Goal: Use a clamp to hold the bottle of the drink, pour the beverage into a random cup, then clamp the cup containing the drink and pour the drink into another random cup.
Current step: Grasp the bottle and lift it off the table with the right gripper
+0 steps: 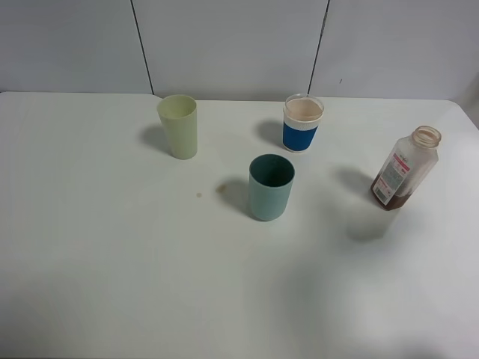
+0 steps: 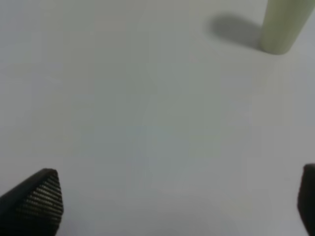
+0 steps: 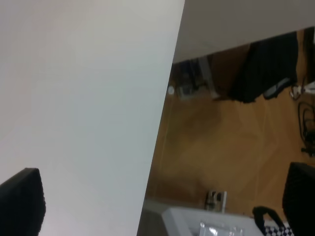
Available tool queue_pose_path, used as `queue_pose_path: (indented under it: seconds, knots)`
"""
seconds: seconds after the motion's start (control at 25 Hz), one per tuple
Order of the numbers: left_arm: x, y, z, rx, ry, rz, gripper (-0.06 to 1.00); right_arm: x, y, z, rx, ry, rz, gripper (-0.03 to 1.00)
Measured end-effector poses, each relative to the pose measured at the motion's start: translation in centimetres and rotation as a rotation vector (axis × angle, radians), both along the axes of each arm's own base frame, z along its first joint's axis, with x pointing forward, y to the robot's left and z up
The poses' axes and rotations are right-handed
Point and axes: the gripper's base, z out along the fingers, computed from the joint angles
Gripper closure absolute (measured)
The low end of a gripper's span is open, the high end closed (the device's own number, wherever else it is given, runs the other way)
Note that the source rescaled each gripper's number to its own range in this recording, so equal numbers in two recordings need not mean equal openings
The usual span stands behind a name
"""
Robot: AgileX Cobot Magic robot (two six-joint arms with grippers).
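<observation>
The left end effector (image 2: 172,201) hangs with its jaws wide apart and nothing between them; its ribbed black fingers (image 2: 37,204) frame bare white counter (image 2: 123,113). Beyond those fingertips, well apart from them and off toward the finger that shows only as a sliver, the pale yellow-green tumbler (image 2: 280,24) stands upright, its shadow lying beside its base. The right end effector (image 3: 160,201) is likewise spread wide and grips nothing: one finger (image 3: 22,204) sits above the counter, the other past the counter's edge, above a wooden floor (image 3: 221,137). In the high view, the teal-green tumbler (image 1: 271,187) stands upright near the middle of the counter, between the two end effectors' sides, with two small tan spots (image 1: 199,196) just beside it toward the left end effector's side. The blue-banded cup (image 1: 302,123) stands behind the teal-green tumbler, near the far edge. The bottle (image 1: 405,168) stands uncapped on the right end effector's side, well apart from all three cups, with the dark brown beverage (image 1: 393,200) filling only its bottom part.
</observation>
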Motion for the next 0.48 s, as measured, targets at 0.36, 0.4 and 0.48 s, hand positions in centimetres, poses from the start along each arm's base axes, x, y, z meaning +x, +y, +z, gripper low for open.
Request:
queue_pose_path:
  seconds: [0.36,0.4,0.48]
  knots:
    - [0.0,0.0,0.0,0.0,0.0,0.0,0.05,1.7,0.7,-0.7,0.077,-0.083,0.069,0.01]
    - [0.0,0.0,0.0,0.0,0.0,0.0,0.05,1.9,0.6,-1.4,0.1,-0.073,0.056,0.01]
    - [0.0,0.0,0.0,0.0,0.0,0.0,0.05,2.2,0.5,-2.8,0.143,-0.041,0.033,0.01]
